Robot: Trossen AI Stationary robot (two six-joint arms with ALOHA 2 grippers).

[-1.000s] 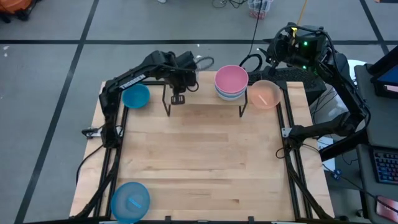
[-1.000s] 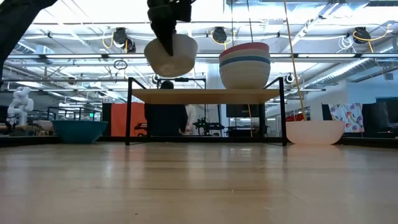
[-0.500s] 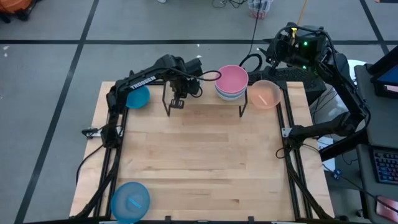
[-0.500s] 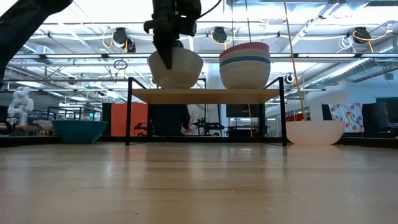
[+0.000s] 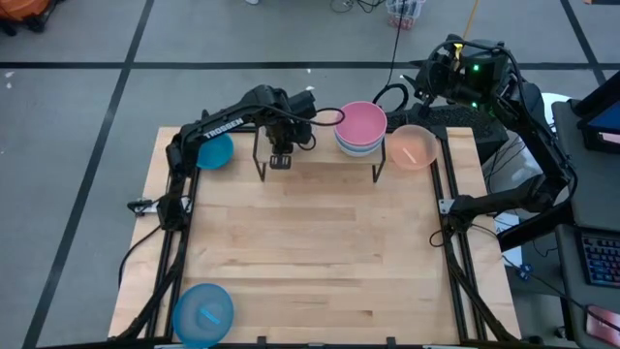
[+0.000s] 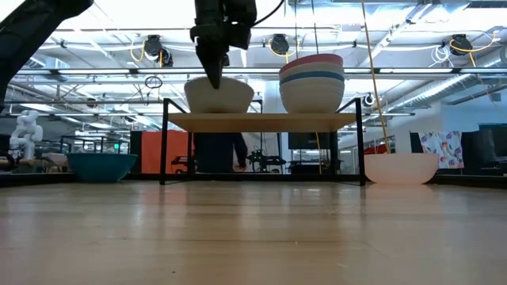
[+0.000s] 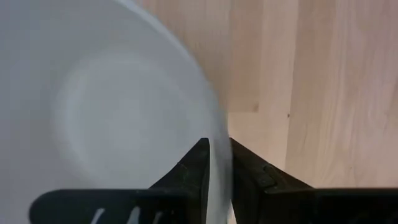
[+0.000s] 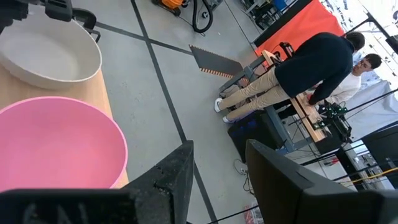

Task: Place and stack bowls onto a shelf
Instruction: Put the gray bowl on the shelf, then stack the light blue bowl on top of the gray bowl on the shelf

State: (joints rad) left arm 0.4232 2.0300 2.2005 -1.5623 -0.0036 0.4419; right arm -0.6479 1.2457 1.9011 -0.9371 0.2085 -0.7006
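A white bowl (image 6: 219, 95) sits level by its base on the left half of the shelf (image 6: 261, 121). My left gripper (image 7: 219, 162) points straight down over the bowl's near rim, one finger inside the bowl (image 7: 93, 112) and one outside. On the shelf's right half stands a stack of bowls (image 6: 312, 83) with a pink one (image 5: 360, 126) on top. My right gripper (image 8: 217, 174) hangs open, raised beyond the table's far right corner, holding nothing. My left gripper comes from above with the white bowl's rim (image 7: 217, 134) between its two fingers, one inside and one outside. The bowl stands on the shelf on its own base. Whether the fingers touch the rim, I cannot tell.
A peach bowl (image 5: 412, 145) sits on the table right of the shelf, a blue bowl (image 5: 211, 150) left of it, and a light blue bowl (image 5: 203, 312) at the near left corner. The wide middle of the tabletop (image 5: 320, 242) is bare wood. People stand beyond the table (image 8: 298, 74).
My left gripper has come down with the white bowl. The bowl hung tilted above the shelf; it now sits level on the shelf's left half while the gripper stays over its rim.
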